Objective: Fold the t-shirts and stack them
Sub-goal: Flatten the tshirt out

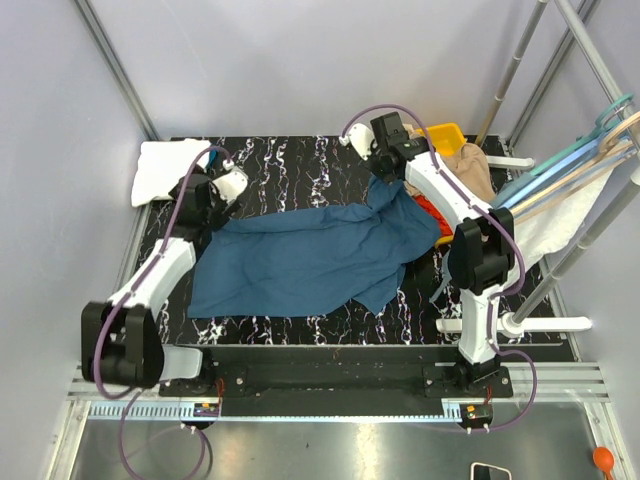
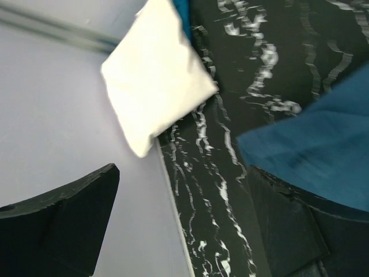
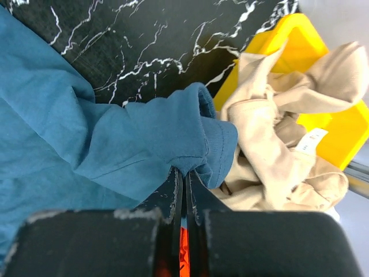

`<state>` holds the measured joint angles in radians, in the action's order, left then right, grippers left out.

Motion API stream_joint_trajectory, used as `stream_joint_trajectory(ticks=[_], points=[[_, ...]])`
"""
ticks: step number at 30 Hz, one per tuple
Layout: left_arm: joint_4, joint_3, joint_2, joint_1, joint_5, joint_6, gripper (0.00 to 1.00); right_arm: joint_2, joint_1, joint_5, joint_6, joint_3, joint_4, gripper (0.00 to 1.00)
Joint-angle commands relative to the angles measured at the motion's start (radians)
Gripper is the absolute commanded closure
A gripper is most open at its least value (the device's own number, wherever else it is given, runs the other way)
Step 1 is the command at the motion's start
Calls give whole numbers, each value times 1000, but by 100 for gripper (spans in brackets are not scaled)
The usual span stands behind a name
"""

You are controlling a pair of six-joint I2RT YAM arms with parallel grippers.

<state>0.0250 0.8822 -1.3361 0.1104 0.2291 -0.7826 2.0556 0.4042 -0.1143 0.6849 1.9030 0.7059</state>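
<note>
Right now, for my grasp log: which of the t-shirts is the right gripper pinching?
The teal-blue t-shirt: the right gripper is shut on its sleeve cuff. The white t-shirt and tan t-shirt lie ungripped.

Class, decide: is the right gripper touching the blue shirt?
Touching. The right wrist view shows the right gripper shut on a folded edge of the blue shirt, with the cloth pinched between its fingertips.
</note>
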Motion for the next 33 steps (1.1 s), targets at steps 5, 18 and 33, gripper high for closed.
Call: stream_joint_trajectory(ticks=[5,18,33], points=[[320,-92,78,21,-275,-103,2,-117,7,21,-30,-13,-37,100],[312,-161,181,18,-175,-78,3,35,12,-70,-36,204,-79,100],[267,-161,178,18,-96,-53,2,259,12,-94,-44,461,-19,0]])
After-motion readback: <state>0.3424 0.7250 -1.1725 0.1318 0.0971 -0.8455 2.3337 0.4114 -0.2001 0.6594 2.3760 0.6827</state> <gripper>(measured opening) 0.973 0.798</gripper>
